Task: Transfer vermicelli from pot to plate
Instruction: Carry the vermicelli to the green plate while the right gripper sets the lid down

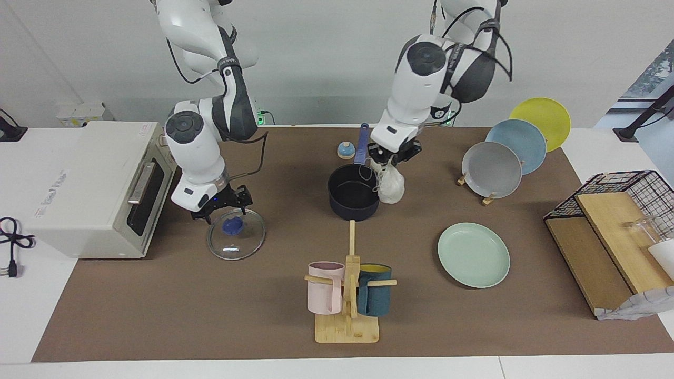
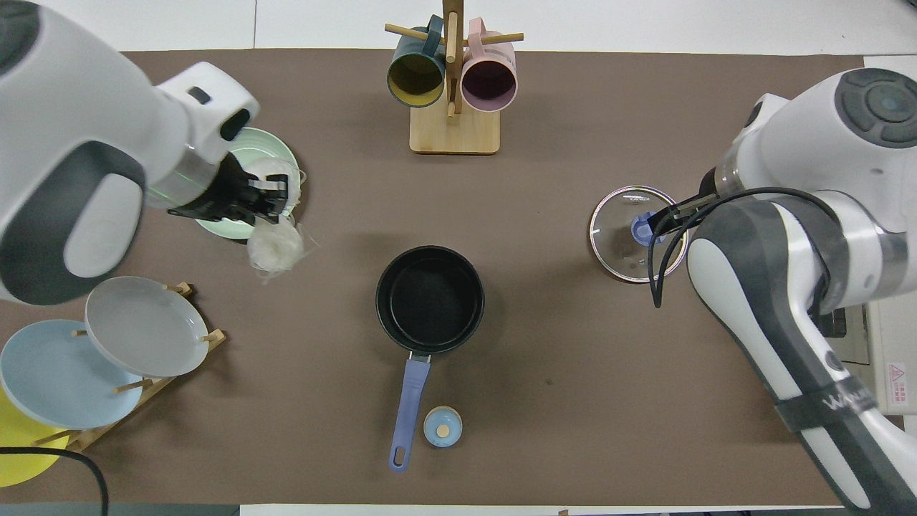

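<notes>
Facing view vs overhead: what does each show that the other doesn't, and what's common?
Facing view only: the toaster oven at the right arm's end, the wire basket at the left arm's end, and the height of the left pincer, which holds the vermicelli in the air beside the pot, short of the plate.
Overhead only: the pot's empty inside and the mugs' insides.
Both: the right pincer over the glass lid, the mug stand, the plate rack and the small blue bell.

place: lab kitchen mock-up | evidence: toaster oven [image 1: 100, 189], mug rack [image 1: 347, 295], plate rack [image 1: 476, 189], bare white walls
</notes>
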`<state>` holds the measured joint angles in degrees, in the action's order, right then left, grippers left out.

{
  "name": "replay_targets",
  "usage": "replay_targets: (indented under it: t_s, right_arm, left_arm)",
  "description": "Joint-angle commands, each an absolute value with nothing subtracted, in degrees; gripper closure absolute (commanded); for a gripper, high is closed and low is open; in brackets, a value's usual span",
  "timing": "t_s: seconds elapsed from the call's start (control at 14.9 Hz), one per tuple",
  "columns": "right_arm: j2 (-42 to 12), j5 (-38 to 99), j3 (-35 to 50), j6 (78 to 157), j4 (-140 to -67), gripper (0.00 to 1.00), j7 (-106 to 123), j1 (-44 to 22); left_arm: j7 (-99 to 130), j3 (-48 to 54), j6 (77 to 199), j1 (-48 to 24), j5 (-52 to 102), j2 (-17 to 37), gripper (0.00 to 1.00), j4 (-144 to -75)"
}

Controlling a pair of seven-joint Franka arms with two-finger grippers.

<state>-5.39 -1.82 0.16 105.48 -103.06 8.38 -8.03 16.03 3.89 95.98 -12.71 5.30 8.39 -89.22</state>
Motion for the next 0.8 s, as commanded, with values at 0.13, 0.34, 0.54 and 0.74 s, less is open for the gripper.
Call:
replay_targets:
  t_s: [0.13,0.34,0.54,0.74]
  right_arm:
    - [3.5,-1.32,0.35,95.47,-103.45,0.0,7.12,-7.12]
    - [7.2,-1.32,0.18,89.41,-102.92,0.0,3.0,-7.03]
    - [5.55,-1.41,-0.44,85.34,-97.75,0.0,2.02,-6.77]
    - [4.14,-1.14,-0.18,84.91,-96.42,0.0,2.02,-4.66]
  left_arm:
    - [5.71,4.48,108.08,-4.49,6.07,16.15,1.0,-90.61]
    - [1.86,4.39,114.15,-2.9,5.98,20.11,1.0,-91.93]
    - [1.67,4.31,117.68,-3.08,5.98,22.58,1.0,-92.37]
    - [1.58,4.31,122.33,-3.51,5.89,25.13,1.0,-92.37]
